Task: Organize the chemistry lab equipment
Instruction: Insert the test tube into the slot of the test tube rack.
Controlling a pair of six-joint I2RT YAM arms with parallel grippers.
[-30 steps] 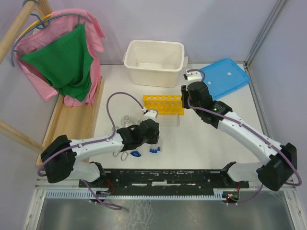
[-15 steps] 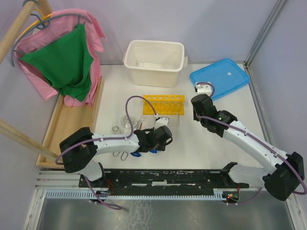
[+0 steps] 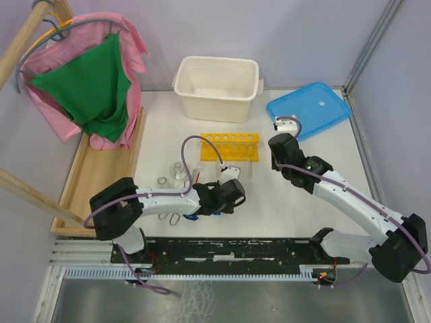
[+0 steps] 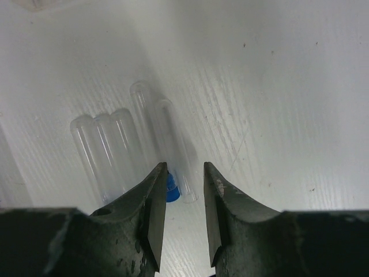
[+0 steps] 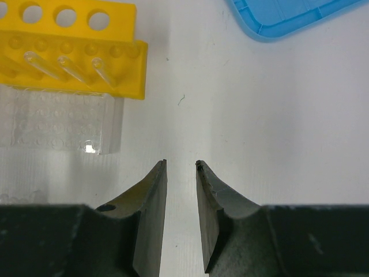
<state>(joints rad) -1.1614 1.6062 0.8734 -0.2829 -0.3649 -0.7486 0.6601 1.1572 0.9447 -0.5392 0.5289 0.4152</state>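
Note:
In the left wrist view several clear tubes [image 4: 106, 150] lie side by side on the white table. My left gripper [image 4: 183, 167] hangs open just over them, and the near end of one tube [image 4: 173, 144] lies between its fingertips, not gripped. A blue cap [image 4: 172, 187] shows beside the left finger. The yellow rack [image 5: 69, 40] holds three clear tubes and stands behind a clear plastic block [image 5: 57, 124]. My right gripper [image 5: 180, 164] is open and empty over bare table, to the right of the rack [image 3: 229, 146]. Small glass flasks [image 3: 176, 173] stand left of the left gripper [image 3: 219, 202].
The white tub [image 3: 217, 87] stands at the back centre and the blue lid [image 3: 308, 110] lies at the back right. A wooden tray [image 3: 101, 168] with hanging clothes borders the table's left side. Metal tongs [image 3: 170, 217] lie near the front rail.
My left arm has swung right and settled low over the tubes, its jaws narrowing a little. My right arm has drawn back from the rack towards the right.

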